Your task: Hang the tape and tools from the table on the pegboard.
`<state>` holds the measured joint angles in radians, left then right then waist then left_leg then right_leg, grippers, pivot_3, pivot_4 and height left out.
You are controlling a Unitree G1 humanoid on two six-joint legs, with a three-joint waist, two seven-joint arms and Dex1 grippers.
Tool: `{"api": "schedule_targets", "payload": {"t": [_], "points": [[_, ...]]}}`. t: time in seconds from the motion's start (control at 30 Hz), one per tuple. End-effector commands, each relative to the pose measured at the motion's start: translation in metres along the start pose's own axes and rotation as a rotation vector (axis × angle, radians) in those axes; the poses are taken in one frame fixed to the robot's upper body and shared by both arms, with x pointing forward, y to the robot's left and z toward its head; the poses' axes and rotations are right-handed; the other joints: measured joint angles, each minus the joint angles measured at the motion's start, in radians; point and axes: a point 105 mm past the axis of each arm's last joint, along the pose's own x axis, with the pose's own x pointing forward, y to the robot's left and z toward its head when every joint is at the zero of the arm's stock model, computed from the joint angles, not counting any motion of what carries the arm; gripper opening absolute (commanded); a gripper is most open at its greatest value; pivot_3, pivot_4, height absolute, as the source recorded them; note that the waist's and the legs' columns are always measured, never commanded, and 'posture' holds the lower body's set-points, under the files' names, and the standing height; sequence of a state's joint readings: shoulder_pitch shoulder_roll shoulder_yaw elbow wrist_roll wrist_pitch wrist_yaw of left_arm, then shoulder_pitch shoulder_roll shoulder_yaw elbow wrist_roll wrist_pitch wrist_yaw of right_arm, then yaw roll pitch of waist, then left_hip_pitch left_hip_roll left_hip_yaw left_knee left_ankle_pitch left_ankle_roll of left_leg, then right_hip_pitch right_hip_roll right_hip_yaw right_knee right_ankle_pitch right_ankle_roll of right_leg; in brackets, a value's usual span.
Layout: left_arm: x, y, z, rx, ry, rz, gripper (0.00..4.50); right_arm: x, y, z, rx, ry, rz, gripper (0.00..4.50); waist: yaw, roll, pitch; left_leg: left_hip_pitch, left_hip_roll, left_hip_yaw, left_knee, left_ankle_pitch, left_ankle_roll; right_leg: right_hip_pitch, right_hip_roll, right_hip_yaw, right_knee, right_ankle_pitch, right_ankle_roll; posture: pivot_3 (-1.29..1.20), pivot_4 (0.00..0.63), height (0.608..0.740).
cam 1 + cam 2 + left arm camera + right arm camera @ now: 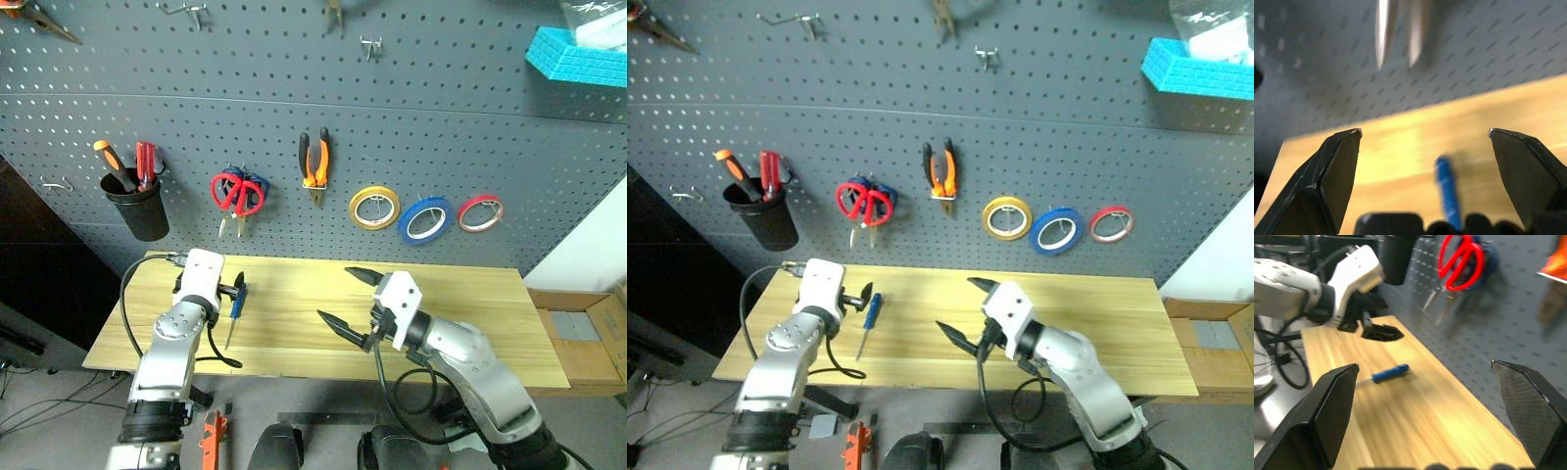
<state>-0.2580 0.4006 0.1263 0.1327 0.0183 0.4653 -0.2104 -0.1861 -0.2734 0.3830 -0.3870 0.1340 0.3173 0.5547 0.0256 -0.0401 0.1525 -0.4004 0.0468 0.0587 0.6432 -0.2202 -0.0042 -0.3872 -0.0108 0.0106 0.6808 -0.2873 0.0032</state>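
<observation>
Spread black pincers [238, 287] [350, 305] holding nothing, slim blue screwdriver [867, 324], seemingly plastic-handled, flat on grainy table [470, 313]

A black cup [138, 210] holds orange [110, 161] and red screwdrivers [146, 163]; yellow [374, 207] and red tape rolls [480, 212] hang further right.

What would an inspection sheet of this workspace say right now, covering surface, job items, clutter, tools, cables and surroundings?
Surface: light wood plank table, carrying one tool.
Job's things: slim blue-handled screwdriver lies on the table; red-handled scissors, orange-and-black pliers and thin blue tape ring hang on the dark grey pegboard.
Clutter: yellow roll, red roll, black cup of screwdrivers, all on the pegboard.
Grippers: left tool open just above the screwdriver; right tool open, holding nothing.
Cables: black cable looping beside the left arm.
Surroundings: cardboard box beside the table.
</observation>
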Motion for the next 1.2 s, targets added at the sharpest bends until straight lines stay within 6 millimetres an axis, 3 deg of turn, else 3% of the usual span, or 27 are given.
{"api": "schedule_targets", "payload": {"t": [0.03,0.17,0.4,0.57,0.7,1.0,1.03,1.2], "points": [[0.011,0.006,-0.001,-0.027,0.052,-0.015,4.49,0.012,0.002,0.012,-0.016,-0.032,0.017,4.50,0.003,-0.002,0.012,-0.001,0.000,0.000,0.000,0.000,0.000,0.000,0.000,0.000,0.000,0.000,-0.001,0.11,0.211,0.740],[0.022,-0.006,-0.013,-0.033,0.132,-0.108,4.49,0.019,0.007,0.020,-0.007,-0.038,0.037,4.50,0.003,-0.003,0.041,-0.006,-0.002,-0.002,0.000,-0.001,0.001,-0.003,-0.003,-0.004,-0.001,0.002,-0.003,0.11,0.261,0.740],[0.028,-0.019,-0.034,-0.006,0.233,-0.214,4.49,0.020,0.016,0.016,0.010,0.009,0.058,4.50,0.000,-0.002,0.093,-0.023,-0.002,-0.006,0.001,-0.001,0.001,-0.018,-0.005,-0.009,0.001,0.002,-0.004,0.10,0.323,0.740],[0.037,-0.010,-0.036,0.045,0.262,-0.189,4.49,0.020,0.023,0.010,-0.010,0.062,0.082,4.50,0.000,0.006,0.115,-0.025,-0.002,-0.011,0.002,0.000,0.000,-0.018,-0.006,-0.016,0.000,0.002,-0.004,0.09,0.349,0.740],[0.041,-0.005,-0.034,0.078,0.267,-0.173,3.66,0.020,0.022,0.009,-0.009,0.071,0.075,4.50,-0.001,0.007,0.126,-0.025,-0.002,-0.013,0.002,0.001,-0.001,-0.018,-0.006,-0.018,0.000,0.002,-0.003,0.09,0.349,0.740],[0.043,-0.005,-0.029,0.082,0.251,-0.162,0.65,0.018,0.011,0.008,-0.027,0.077,0.035,4.50,-0.003,0.007,0.128,-0.025,-0.002,-0.015,0.000,0.002,-0.004,-0.018,-0.006,-0.021,0.000,0.000,-0.001,0.09,0.318,0.740],[0.043,-0.005,-0.029,0.081,0.251,-0.162,0.47,0.019,0.009,0.008,-0.026,0.075,0.032,4.50,-0.003,0.007,0.128,-0.026,-0.002,-0.015,0.000,0.002,-0.004,-0.018,-0.006,-0.021,0.000,0.000,0.000,0.09,0.313,0.740],[0.037,-0.010,-0.015,0.049,0.185,-0.160,0.47,0.010,0.006,0.009,-0.001,0.061,0.022,4.50,-0.002,0.006,0.127,-0.026,-0.002,-0.016,0.000,0.003,-0.006,-0.018,-0.006,-0.021,0.000,0.001,-0.002,0.09,0.264,0.740]]}}
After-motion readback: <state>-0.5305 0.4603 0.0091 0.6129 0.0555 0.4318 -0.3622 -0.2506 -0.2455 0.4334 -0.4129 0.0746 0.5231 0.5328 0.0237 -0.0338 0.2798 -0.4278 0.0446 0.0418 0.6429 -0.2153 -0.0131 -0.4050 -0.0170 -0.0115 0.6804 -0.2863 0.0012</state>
